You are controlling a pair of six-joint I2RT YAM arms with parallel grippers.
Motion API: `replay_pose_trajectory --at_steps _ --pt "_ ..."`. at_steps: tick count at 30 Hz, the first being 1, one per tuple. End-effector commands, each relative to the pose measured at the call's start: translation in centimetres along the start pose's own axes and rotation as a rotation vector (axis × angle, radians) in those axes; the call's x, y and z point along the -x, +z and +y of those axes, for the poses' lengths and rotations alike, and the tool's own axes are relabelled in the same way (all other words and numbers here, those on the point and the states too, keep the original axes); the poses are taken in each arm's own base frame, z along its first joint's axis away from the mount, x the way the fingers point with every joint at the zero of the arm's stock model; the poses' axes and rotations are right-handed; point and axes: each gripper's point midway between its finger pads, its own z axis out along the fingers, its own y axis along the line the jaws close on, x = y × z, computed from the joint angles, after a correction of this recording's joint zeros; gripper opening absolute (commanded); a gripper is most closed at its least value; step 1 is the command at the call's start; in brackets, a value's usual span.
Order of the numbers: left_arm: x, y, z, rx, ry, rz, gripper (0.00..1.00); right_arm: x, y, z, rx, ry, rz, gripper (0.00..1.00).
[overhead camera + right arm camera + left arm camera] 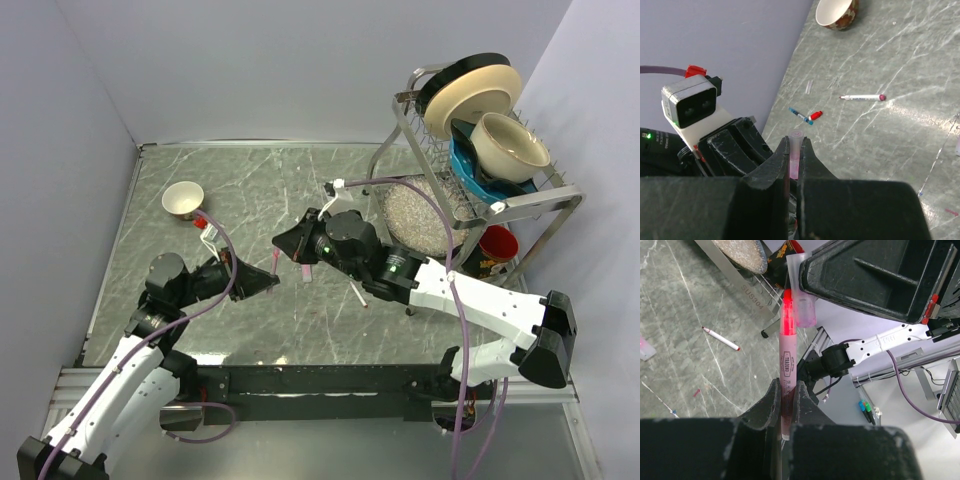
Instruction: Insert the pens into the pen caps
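My left gripper (786,389) is shut on a pale pink pen (788,357) whose red end (787,315) points up and away. A translucent pink pen cap (805,310) sits just right of that end, beside it, not over it. My right gripper (796,143) is shut on this cap (796,140), which sticks out past the fingertips. In the top view both grippers meet above the table's middle, left gripper (268,280) facing right gripper (288,242). A white pen with a pink end (862,97) lies on the table, also seen as a pen (357,295). A small blue pen (800,115) and a red cap (815,115) lie together.
A small bowl (183,199) stands at the far left of the marble table (250,180). At the right is a metal dish rack (530,200) with plates and bowls, a speckled disc (412,215) under it and a red cup (497,243) beside it.
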Motion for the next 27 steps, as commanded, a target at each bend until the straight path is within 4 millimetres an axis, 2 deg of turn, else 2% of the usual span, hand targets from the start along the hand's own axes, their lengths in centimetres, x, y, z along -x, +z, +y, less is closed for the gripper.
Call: replay_pose_trajectory --at_steps 1,7,14,27 --pt "1.5 0.0 -1.7 -0.051 0.072 -0.044 0.01 1.3 -0.8 1.0 0.026 0.014 -0.051 0.0" --pt "1.4 -0.1 -1.5 -0.044 0.079 -0.043 0.01 3.1 -1.1 2.3 0.027 -0.007 -0.084 0.0" --pt "1.1 -0.2 -1.4 -0.043 0.079 -0.034 0.01 4.4 -1.0 1.9 -0.006 -0.02 -0.12 0.0" --pt "1.2 -0.3 -2.0 -0.055 0.093 -0.03 0.01 4.7 -0.4 1.7 -0.019 -0.026 -0.125 0.0"
